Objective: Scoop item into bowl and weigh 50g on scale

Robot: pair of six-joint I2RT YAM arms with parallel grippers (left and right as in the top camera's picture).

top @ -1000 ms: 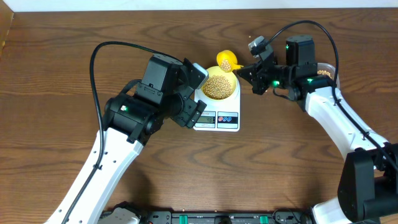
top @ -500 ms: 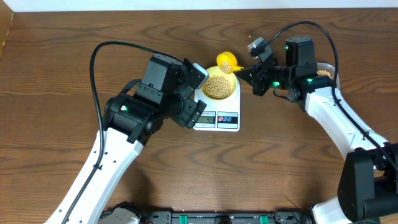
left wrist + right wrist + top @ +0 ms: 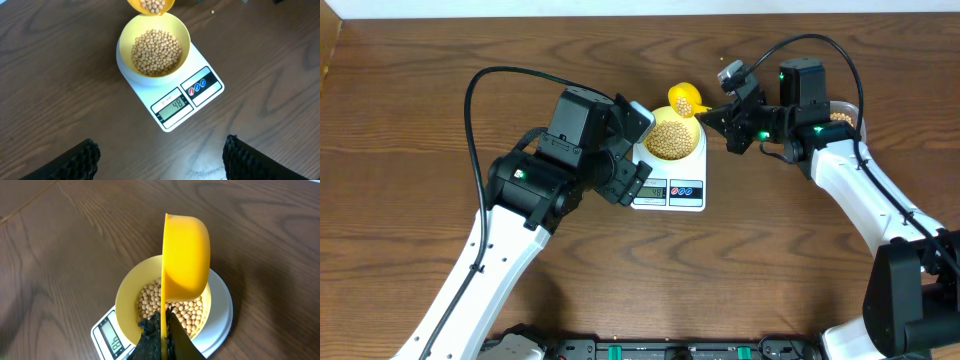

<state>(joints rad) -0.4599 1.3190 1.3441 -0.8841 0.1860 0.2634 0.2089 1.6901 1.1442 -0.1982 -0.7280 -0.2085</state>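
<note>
The pale yellow bowl [image 3: 697, 131] sits on the white scale [image 3: 682, 194] and holds many tan beans [image 3: 670, 141]. In the left wrist view the bowl [image 3: 125, 35], its beans [image 3: 156, 50] and the scale [image 3: 200, 97] show from above, and the display reads 48. My right gripper [image 3: 713, 115] is shut on the handle of a bright yellow scoop [image 3: 684, 98]. The scoop has some beans in it and is held at the bowl's far edge. In the right wrist view the scoop [image 3: 185, 255] stands on its side over the bowl [image 3: 131, 297]. My left gripper [image 3: 160, 150] is open and empty above the table beside the scale.
A clear tub [image 3: 840, 114] with beans stands at the far right behind my right arm. A stray bean [image 3: 213, 11] lies on the table beyond the scale. The table's far edge runs along the top of the overhead view.
</note>
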